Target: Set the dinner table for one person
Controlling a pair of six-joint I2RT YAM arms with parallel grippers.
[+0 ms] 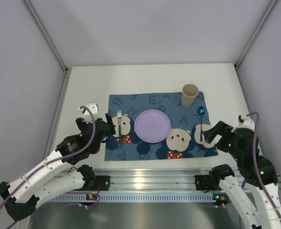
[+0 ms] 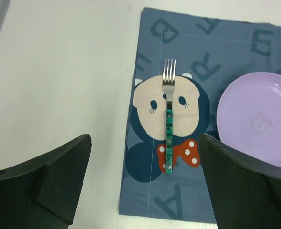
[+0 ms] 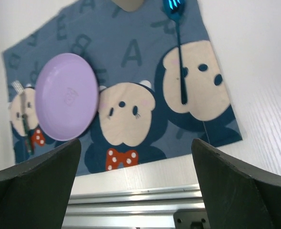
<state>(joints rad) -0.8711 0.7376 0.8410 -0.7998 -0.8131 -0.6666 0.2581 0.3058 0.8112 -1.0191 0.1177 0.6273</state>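
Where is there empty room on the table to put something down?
The wide white table strip behind the placemat is bare, and so is the strip right of the cup. The placemat is crowded: fork, plate and spoon.

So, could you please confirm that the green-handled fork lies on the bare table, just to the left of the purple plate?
Not quite. The fork lies on the blue placemat, not on the bare table; the left wrist view shows it resting across the mouse's face. It is indeed just to the left of the purple plate.
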